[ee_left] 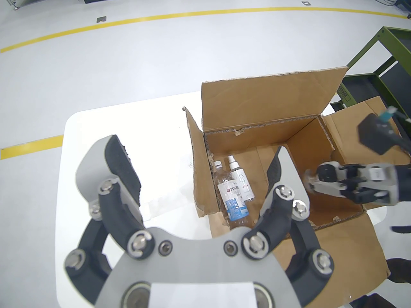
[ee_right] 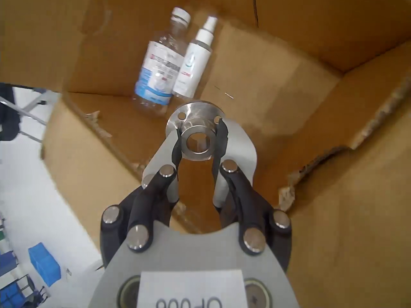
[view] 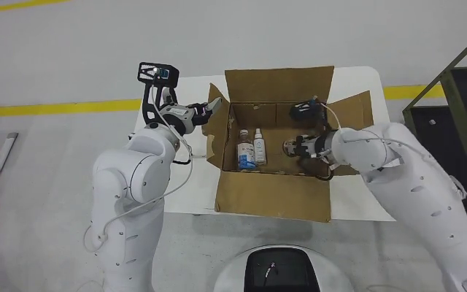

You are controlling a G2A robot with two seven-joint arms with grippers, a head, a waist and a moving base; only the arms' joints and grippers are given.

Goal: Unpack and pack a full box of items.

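Observation:
An open cardboard box (view: 273,193) stands on the white table (view: 191,197). On its floor lie a clear bottle with a blue label (view: 246,151) (ee_right: 158,75) and a white spray bottle (view: 260,147) (ee_right: 194,62), side by side. My right gripper (view: 294,147) (ee_right: 197,141) is inside the box, shut on a metal flange (ee_right: 196,132) held above the floor. My left gripper (view: 206,111) (ee_left: 199,168) hangs open and empty outside the box, by its left flap. In the left wrist view, the right gripper (ee_left: 310,182) shows in the box.
The box flaps (view: 279,84) stand open on all sides. A green metal rack (view: 438,102) stands to the right of the table. Bare tabletop (ee_left: 112,123) lies left of the box.

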